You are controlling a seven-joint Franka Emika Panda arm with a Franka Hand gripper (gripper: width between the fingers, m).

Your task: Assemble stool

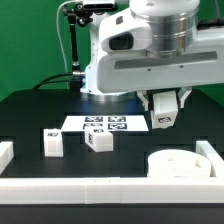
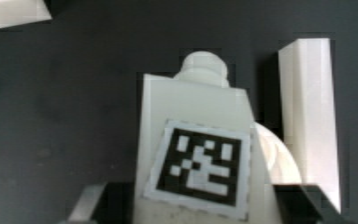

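My gripper (image 1: 165,112) is shut on one white stool leg (image 1: 166,119), holding it in the air above the black table, back from the round seat (image 1: 178,163) at the exterior view's front right. In the wrist view the held leg (image 2: 197,140) fills the middle between my jaws, its square tag facing the camera and its rounded peg end pointing away. Two more tagged legs lie on the table: one (image 1: 53,143) at the exterior view's left and one (image 1: 98,140) beside it.
The marker board (image 1: 105,123) lies flat at the back middle. White border rails run along the front (image 1: 100,187) and the exterior view's right (image 1: 209,152) and left (image 1: 5,152). A rail also shows in the wrist view (image 2: 309,90). The robot base stands behind.
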